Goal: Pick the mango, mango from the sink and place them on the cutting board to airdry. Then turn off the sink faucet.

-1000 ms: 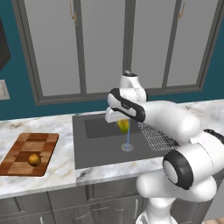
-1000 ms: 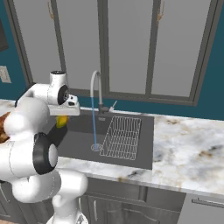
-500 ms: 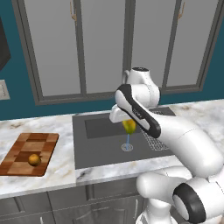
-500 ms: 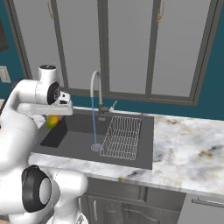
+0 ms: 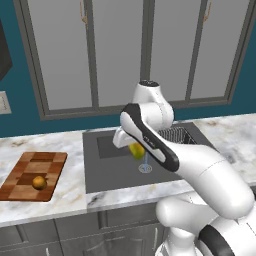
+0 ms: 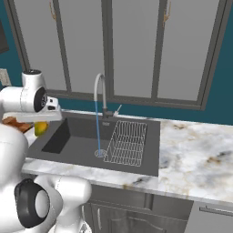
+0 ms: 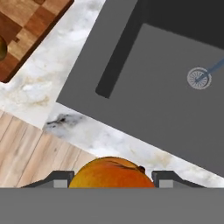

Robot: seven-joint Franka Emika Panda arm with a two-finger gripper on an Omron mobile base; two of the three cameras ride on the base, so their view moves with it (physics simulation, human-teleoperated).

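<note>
A small oval yellow-green mango with an orange blush (image 5: 136, 150) hangs in the air above the wide dark grey sink basin (image 5: 107, 172), pinched between the two dark fingers of the white arm's gripper (image 5: 134, 148), which is clenched on the fruit. In the hand view the same mango (image 7: 111, 173) sits between the finger tips at the bottom, with the near edge of the sink (image 7: 144, 109) and a strip of marble counter below it. From the right base view the fruit (image 6: 41, 128) shows just under the hand, over the left end of the basin.

The second mango, an orange-brown oval one (image 5: 39, 182), lies on the rectangular wooden cutting board with its checkered light and dark brown blocks (image 5: 22, 182), well apart from the sink on the white marble counter (image 5: 75, 190) to the left.

A tall slim silver gooseneck faucet (image 6: 100, 93) stands at the back of the sink, and a thin blue stream of water (image 6: 98, 132) runs from its spout down to the round drain (image 6: 100, 153). A wire rack (image 6: 127, 142) sits in the right part of the basin. Grey-framed cabinet doors (image 6: 132, 45) rise behind.
</note>
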